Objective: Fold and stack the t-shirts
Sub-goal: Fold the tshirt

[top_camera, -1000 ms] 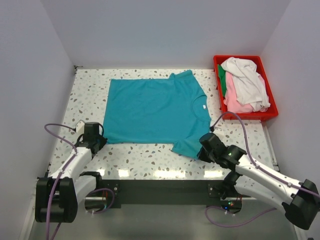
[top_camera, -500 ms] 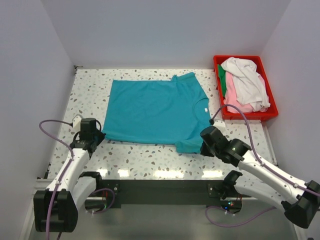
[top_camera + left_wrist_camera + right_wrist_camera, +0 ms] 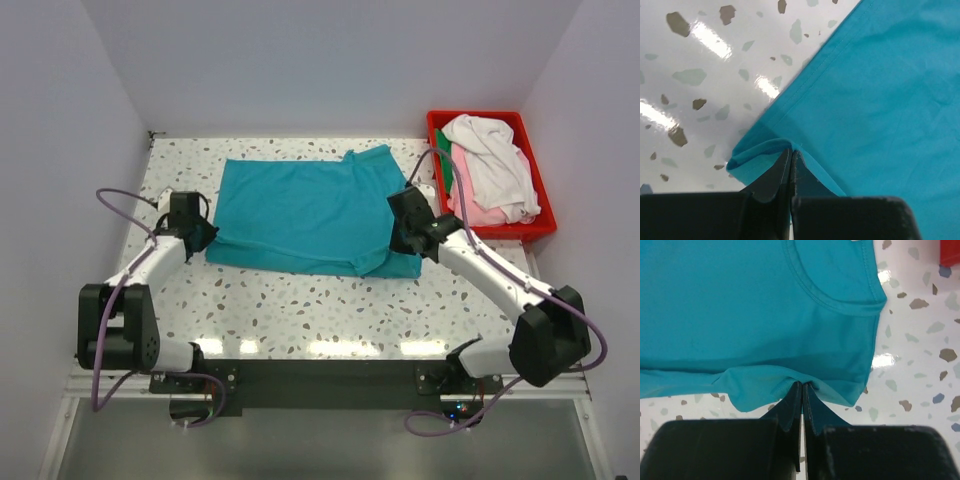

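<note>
A teal t-shirt (image 3: 300,205) lies spread on the speckled table, its near edge lifted and folded back over itself. My left gripper (image 3: 199,236) is shut on the shirt's near-left hem corner; in the left wrist view the cloth (image 3: 875,80) bunches at the closed tips of the left gripper (image 3: 790,152). My right gripper (image 3: 398,243) is shut on the near-right edge by the sleeve; in the right wrist view the teal t-shirt (image 3: 740,300) hangs pinched at the right gripper (image 3: 802,386), collar showing above. More t-shirts, white (image 3: 492,160), pink (image 3: 470,200) and dark green (image 3: 443,160), lie heaped in the bin.
A red plastic bin (image 3: 534,232) stands at the back right of the table (image 3: 300,310). Grey walls close in the left, back and right sides. Purple cables loop from both arms over the table near the shirt.
Both grippers have carried the shirt's near edge away from the arm bases toward the back, folding it over. The left gripper closed on the hem corner during this time.
</note>
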Available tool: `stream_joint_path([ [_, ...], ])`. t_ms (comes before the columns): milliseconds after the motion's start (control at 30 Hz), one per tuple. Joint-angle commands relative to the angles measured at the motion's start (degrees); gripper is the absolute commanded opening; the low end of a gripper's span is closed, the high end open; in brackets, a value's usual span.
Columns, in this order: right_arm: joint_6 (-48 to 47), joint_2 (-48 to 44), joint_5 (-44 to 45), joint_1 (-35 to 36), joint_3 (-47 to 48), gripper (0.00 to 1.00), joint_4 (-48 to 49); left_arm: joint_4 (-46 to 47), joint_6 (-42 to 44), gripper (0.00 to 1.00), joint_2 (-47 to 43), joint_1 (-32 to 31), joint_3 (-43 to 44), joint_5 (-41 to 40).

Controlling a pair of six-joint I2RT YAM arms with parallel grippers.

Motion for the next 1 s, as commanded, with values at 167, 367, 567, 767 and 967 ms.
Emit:
stream_joint_path([
  [167, -4.2, 10.0, -5.2, -5.1, 10.6, 0.0, 6.8, 4.1, 0.4, 0.0, 9.6, 0.4, 9.2, 0.6],
  [367, -4.7, 15.3, -6.8, -7.4, 15.0, 0.0, 7.1, 3.2, 0.2, 0.0, 15.0, 0.4, 14.4, 0.2],
  [567, -5.0, 18.4, -9.0, -9.7, 17.9, 0.0, 7.7, 1.7, -0.2, 0.0, 18.1, 0.4, 17.4, -0.8],
  [767, -5.1, 20.7, -11.0, -12.4, 20.2, 0.0, 7.9, 0.6, 0.0, 0.0, 20.6, 0.4, 20.5, -1.8],
  [967, -4.4, 22.8, -13.4, -14.2, 21.4, 0.0, 9.3, 0.9, -0.2, 0.0, 22.4, 0.4, 21.3, -1.8],
])
